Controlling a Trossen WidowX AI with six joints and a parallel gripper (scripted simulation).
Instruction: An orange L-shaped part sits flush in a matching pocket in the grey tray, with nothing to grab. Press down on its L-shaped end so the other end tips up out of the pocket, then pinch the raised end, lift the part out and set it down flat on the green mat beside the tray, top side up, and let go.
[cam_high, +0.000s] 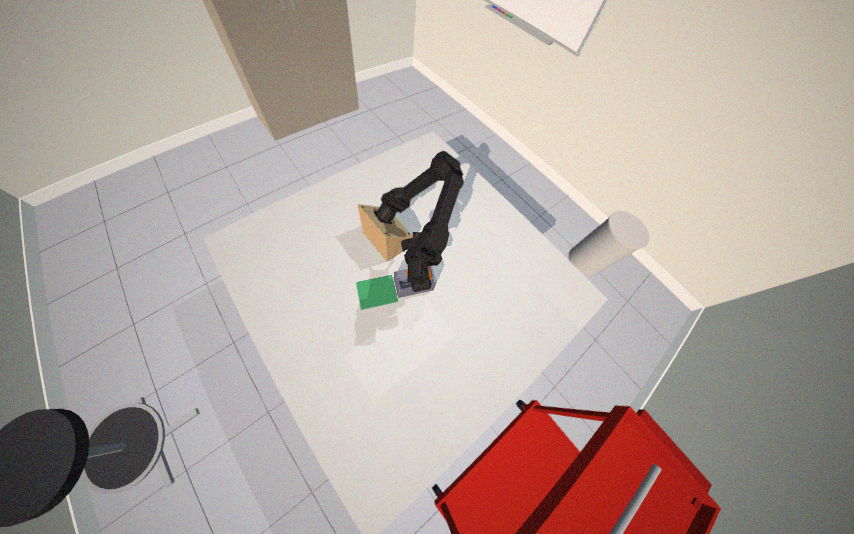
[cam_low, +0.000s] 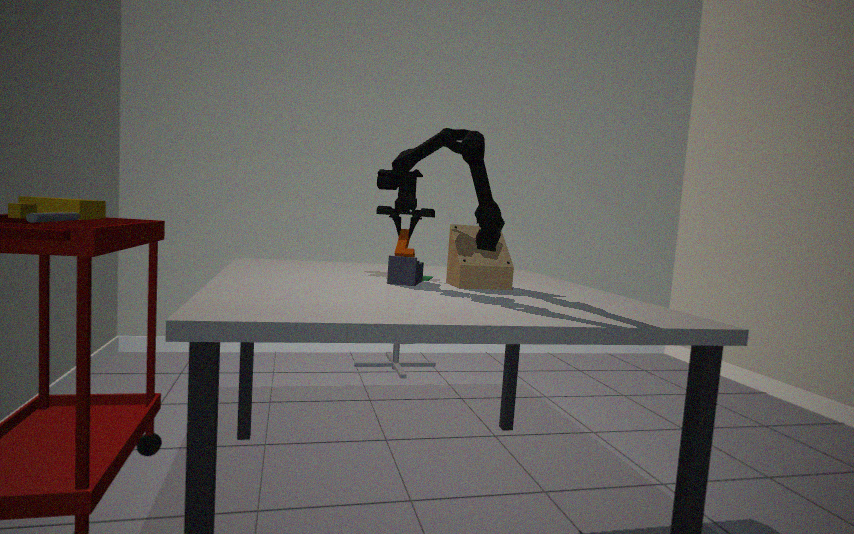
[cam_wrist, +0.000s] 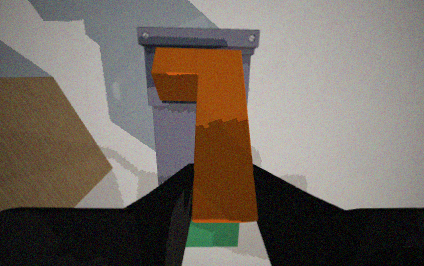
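The orange L-shaped part (cam_low: 403, 244) (cam_wrist: 220, 105) is out of its pocket, tilted, with its L-shaped end low and its other end raised. My gripper (cam_low: 404, 233) (cam_wrist: 221, 171) is shut on the raised end, one finger on each side. The L-shaped end hangs just over the grey tray (cam_low: 401, 270) (cam_wrist: 200, 33); the exterior view does not clearly show a gap. The green mat (cam_high: 376, 293) (cam_low: 427, 277) (cam_wrist: 212, 235) lies flat beside the tray. In the top view the arm hides the fingertips and most of the part.
The arm stands on a wooden base block (cam_high: 375, 236) (cam_low: 484, 277) (cam_wrist: 45, 145) on the white table (cam_high: 302, 283) (cam_low: 302, 302), close to the tray and mat. A red trolley (cam_high: 522, 465) (cam_low: 83, 377) stands off to the side of the table.
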